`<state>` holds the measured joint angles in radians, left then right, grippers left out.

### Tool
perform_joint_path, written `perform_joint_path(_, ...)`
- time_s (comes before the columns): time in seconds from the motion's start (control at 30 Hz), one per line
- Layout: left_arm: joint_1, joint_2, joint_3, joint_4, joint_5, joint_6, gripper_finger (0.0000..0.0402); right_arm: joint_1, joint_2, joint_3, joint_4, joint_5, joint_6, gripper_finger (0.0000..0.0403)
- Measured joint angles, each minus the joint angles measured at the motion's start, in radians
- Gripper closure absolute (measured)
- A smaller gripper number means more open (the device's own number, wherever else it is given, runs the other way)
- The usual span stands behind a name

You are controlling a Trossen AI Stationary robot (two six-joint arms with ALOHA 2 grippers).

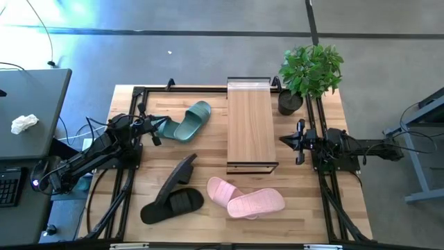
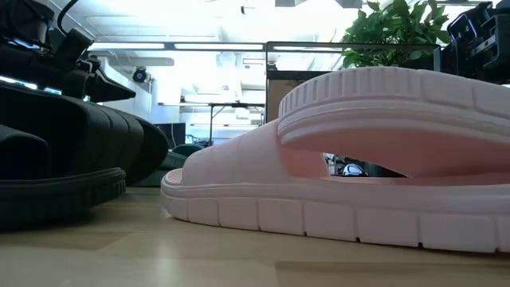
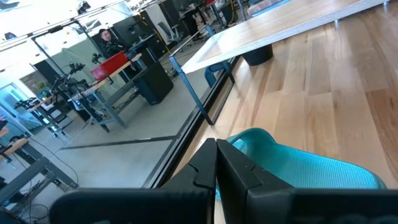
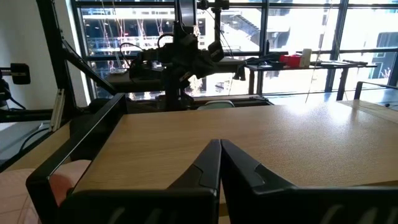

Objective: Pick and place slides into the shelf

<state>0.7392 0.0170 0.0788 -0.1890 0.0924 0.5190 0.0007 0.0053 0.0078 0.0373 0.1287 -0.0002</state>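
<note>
High view: the shelf (image 1: 251,125) is standing mid-table, its top board bare. The two green slides are lying just beside the left gripper (image 1: 154,132); black slides (image 1: 173,191) and pink slides (image 1: 244,197) are lying nearer the front edge. The right gripper (image 1: 295,141) is waiting beside the shelf.

Low view: the pink slide (image 2: 358,175) is showing soft ribbed rubber, likely to flex and slip.

Wrist views: both jaw pairs are fully closed, gripping nothing; approaching without opening risks pushing a slide away.

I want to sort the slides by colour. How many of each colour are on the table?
Green slides: 2 visible as far as the top view tells
Black slides: 2
Pink slides: 2
Total: 6 slides, none on the shelf yet
</note>
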Motion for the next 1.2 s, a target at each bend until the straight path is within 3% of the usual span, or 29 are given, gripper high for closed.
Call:
perform_joint_path(0.47, 0.000, 0.000, 0.000, 0.000, -0.001, 0.005, 0.0401, 0.000, 0.000, 0.000, 0.000, 0.000, 0.000, 0.0402)
perform_joint_path(0.63, 0.000, 0.000, 0.000, 0.005, -0.058, 0.179, 0.0401, 0.000, 0.000, 0.000, 0.000, 0.000, 0.000, 0.0402)
perform_joint_path(0.87, 0.000, 0.000, 0.000, 0.007, -0.058, 0.196, 0.0401, 0.000, 0.000, 0.000, 0.000, 0.000, -0.028, 0.0402)
perform_joint_path(1.0, 0.000, 0.000, 0.000, 0.010, 0.039, -0.110, 0.0401, 0.000, 0.000, 0.000, 0.000, 0.000, -0.001, 0.0402)
perform_joint_path(1.2, -0.001, 0.000, 0.000, 0.022, 0.230, -0.850, 0.0401, 0.000, 0.000, 0.000, 0.006, 0.000, 0.172, 0.0402)
